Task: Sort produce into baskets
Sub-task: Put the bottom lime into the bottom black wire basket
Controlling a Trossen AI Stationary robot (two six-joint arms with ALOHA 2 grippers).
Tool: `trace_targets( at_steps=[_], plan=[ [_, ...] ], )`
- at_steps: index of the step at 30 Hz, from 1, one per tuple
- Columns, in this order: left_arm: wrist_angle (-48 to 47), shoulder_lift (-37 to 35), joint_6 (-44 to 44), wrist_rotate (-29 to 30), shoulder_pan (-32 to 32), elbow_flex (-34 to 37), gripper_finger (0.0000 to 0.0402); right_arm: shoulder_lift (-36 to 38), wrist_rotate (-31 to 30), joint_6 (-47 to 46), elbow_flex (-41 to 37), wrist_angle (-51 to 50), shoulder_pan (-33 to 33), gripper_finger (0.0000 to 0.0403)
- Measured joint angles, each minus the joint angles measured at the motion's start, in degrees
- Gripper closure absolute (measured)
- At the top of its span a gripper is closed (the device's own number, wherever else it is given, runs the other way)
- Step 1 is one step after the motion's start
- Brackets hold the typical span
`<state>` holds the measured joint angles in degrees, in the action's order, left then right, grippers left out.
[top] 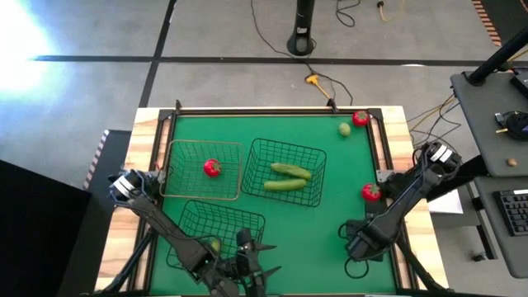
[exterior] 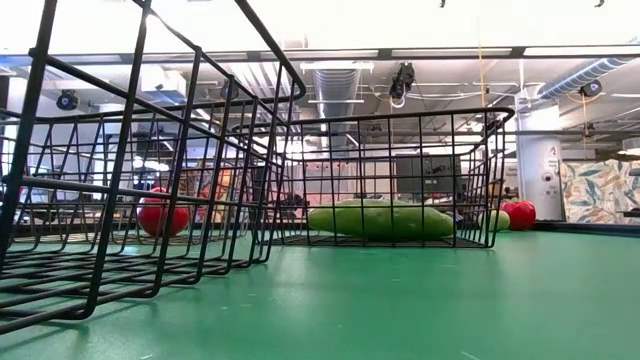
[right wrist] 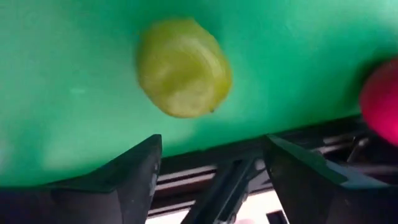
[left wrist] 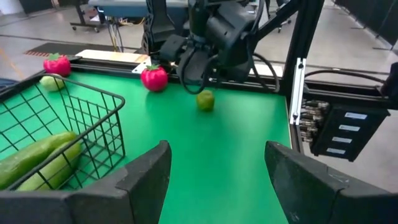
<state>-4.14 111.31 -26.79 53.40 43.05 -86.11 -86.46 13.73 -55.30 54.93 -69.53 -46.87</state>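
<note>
Yellow-green, small and round, the fruit [right wrist: 183,67] lies on the green counter [top: 330,223] just ahead of my right jaws [right wrist: 211,171], which stand spread and empty. To do this step well I should centre the fruit between both fingers before closing, keeping clear of the red tomato-like fruit [right wrist: 380,99] beside it near the counter's edge. My left jaws [left wrist: 214,180] are spread too, empty, raised by the near dark wire basket [top: 221,231]. Two long green cucumbers [top: 287,176] lie in the middle dark wire basket [top: 289,153]; one red fruit [top: 212,167] sits in the paler brownish wire basket [top: 202,147].
</note>
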Motion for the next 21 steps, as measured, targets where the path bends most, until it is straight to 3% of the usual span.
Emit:
trace_targets(
  at_steps=[8, 21],
  plan=[
    [0.28, 0.00, 1.25, 0.05, -0.04, 0.00, 0.0160, 0.00, -0.12, -0.20, -2.61, 8.96, 0.00, 0.0170],
    [0.52, 0.00, 1.28, 0.12, -0.42, 0.00, 0.0160, 0.00, -12.19, -2.86, -2.69, 25.40, 0.02, 0.0220]
  ],
)
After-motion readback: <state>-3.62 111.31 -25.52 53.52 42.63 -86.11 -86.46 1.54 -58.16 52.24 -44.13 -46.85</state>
